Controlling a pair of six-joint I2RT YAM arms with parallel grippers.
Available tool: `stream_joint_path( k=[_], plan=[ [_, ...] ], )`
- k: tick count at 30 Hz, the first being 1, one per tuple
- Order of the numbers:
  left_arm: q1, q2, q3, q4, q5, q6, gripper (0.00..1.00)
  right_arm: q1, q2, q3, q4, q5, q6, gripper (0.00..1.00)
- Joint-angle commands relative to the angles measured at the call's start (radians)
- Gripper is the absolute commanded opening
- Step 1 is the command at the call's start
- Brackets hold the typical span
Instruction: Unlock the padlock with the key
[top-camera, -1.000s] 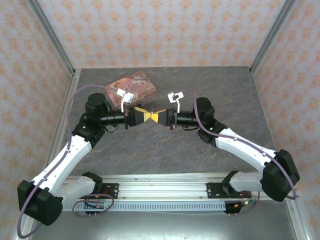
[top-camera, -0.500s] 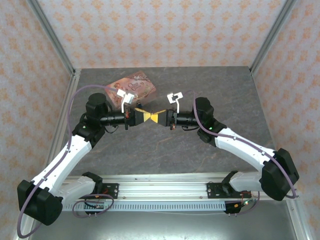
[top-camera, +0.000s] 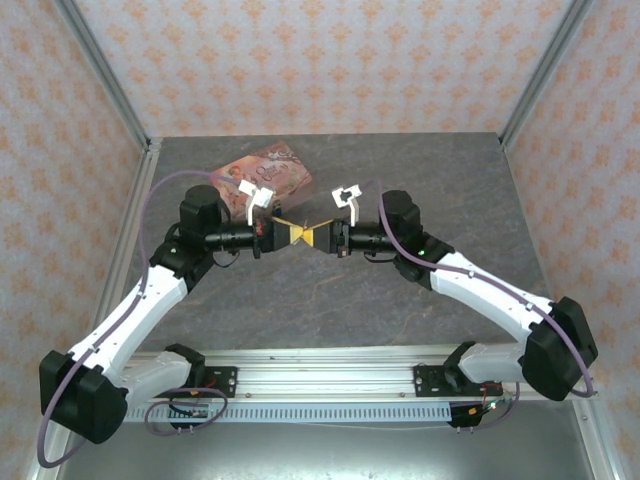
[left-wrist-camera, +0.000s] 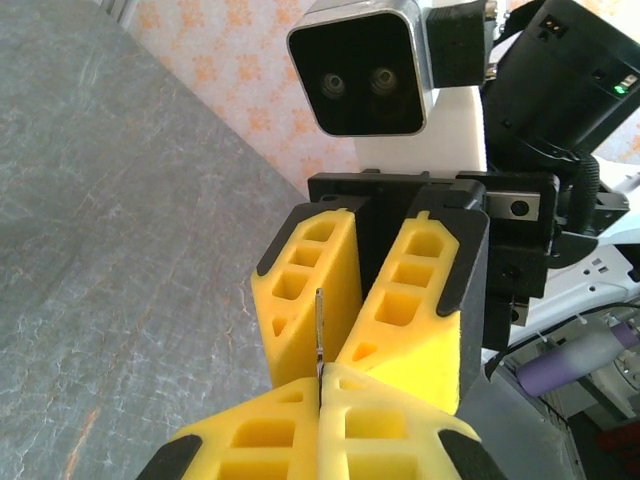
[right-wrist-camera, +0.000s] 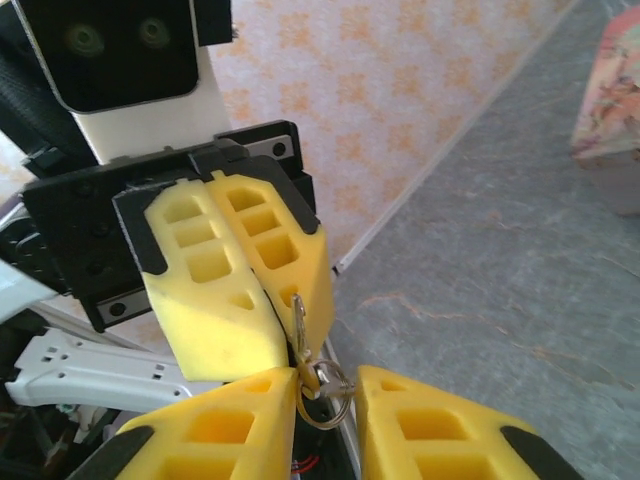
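Key (left-wrist-camera: 318, 335) in left tool (left-wrist-camera: 320, 392) (seemingly pinched)

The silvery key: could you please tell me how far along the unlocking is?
Done: the thin silvery metal key is lifted, pinched in the shut left gripper. In hand: the right gripper, slightly open, flanks its ring. Left: fitting and turning it in the padlock.
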Motion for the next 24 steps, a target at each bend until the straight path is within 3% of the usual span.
stream_joint_path(
  k=[1, 10, 17, 24],
  plan=[
    [-0.004, 0.001, -0.007, 0.007, -0.038, -0.011, 0.00, -0.001, -0.032, 0.054, -0.077, 0.025, -0.061, 0.26],
    [0.003, 0.006, 0.028, -0.144, 0.017, 0.116, 0.00, -0.044, -0.071, 0.103, -0.224, -0.018, -0.103, 0.37],
    [0.004, 0.019, 0.082, -0.283, 0.108, 0.229, 0.00, -0.048, -0.024, 0.141, -0.214, -0.155, -0.057, 0.44],
    [0.003, 0.029, 0.103, -0.311, 0.151, 0.251, 0.00, -0.047, 0.004, 0.140, -0.197, -0.177, -0.058, 0.45]
  ],
)
